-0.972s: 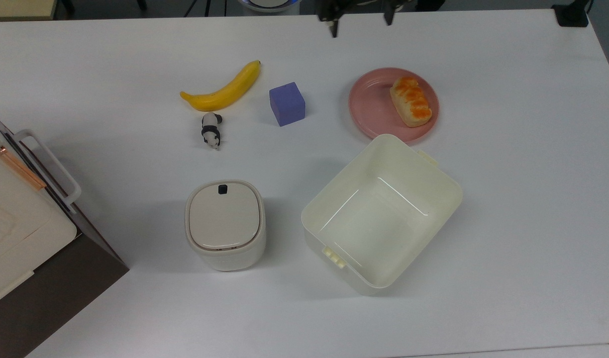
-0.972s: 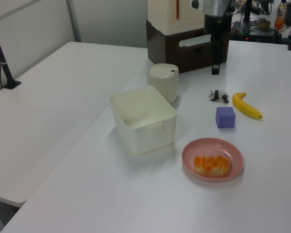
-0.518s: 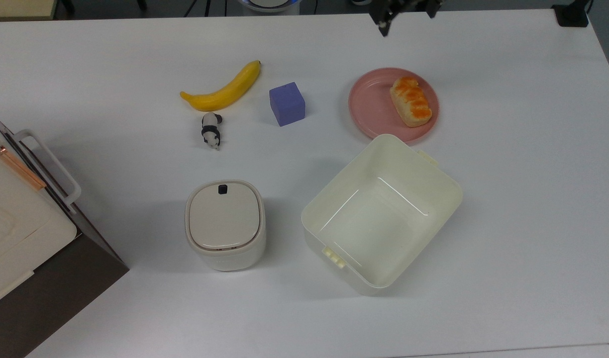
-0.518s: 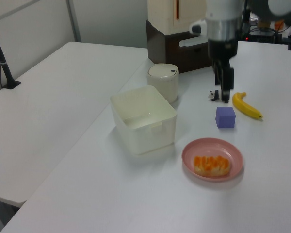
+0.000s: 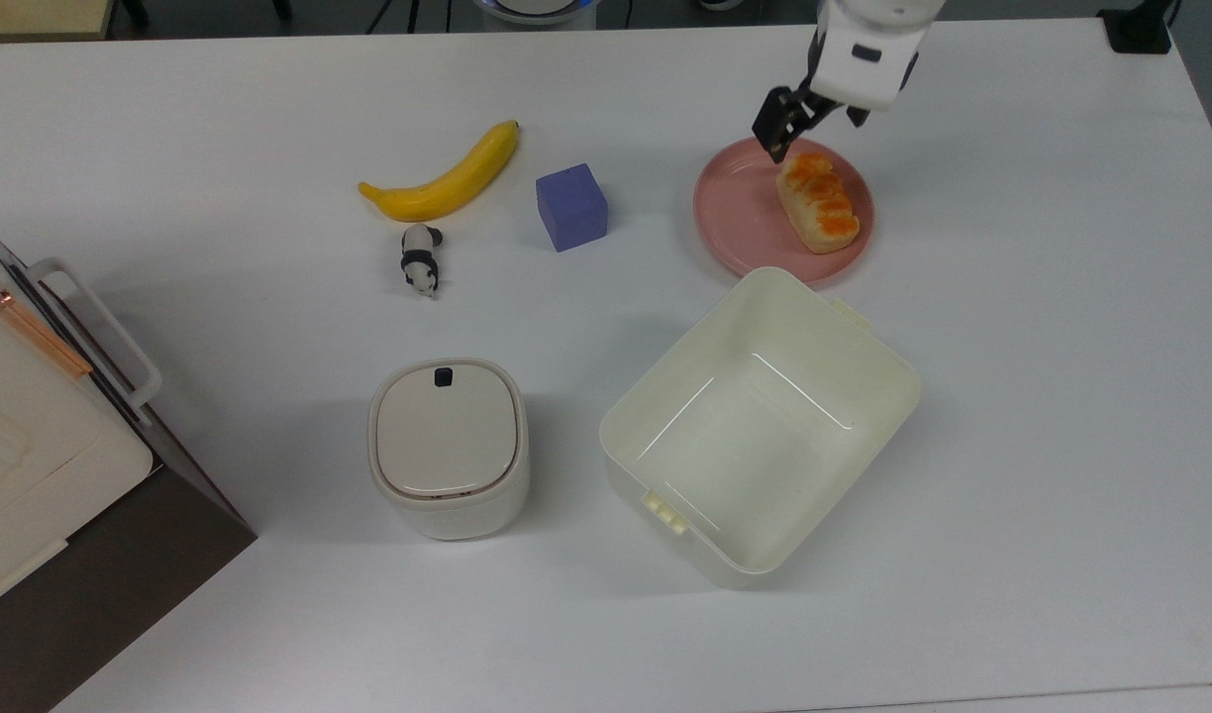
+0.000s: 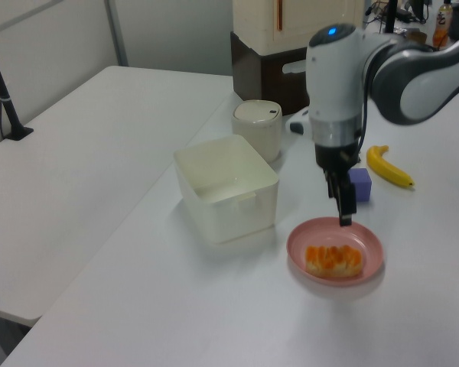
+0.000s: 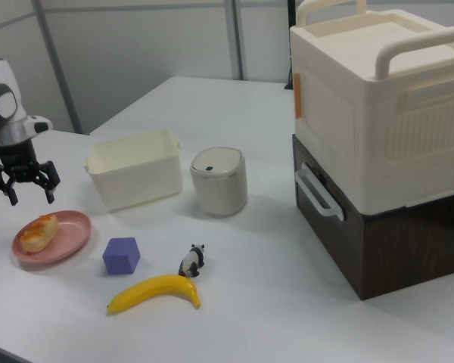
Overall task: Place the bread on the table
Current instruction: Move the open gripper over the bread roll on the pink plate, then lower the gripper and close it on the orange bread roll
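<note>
On the pink plate (image 5: pixel 740 213) at the top view's right, the bread (image 5: pixel 817 200) lies slantwise with its glossy orange top up, near the plate's right rim and not yet on the worktop (image 5: pixel 1042 327). My gripper (image 7: pixel 24 187) hangs just above the plate with its fingers spread apart and nothing between them, clearest in the right view; in the top view it sits over the bun's upper end, a little toward the top view's left. I judge this to be the approach before the grasp. To do it well I want to slide along the bun until I am over its middle, turn the wrist so the fingers straddle its short width and not its length, then come straight down and stop short of the plate so the fingertips do not scrape or tip it. The bun looks soft, so a gentle squeeze on the pale sides should do. The cream tub (image 5: pixel 759 426) stands just beside the plate, so bare worktop at the top view's far right seems the safer place to set the bun down. Compared with half a second ago, my gripper has travelled from the worktop's far edge down to the plate; the bread, plate, banana (image 5: pixel 446 178) and purple cube (image 5: pixel 570 206) lie as before.
</note>
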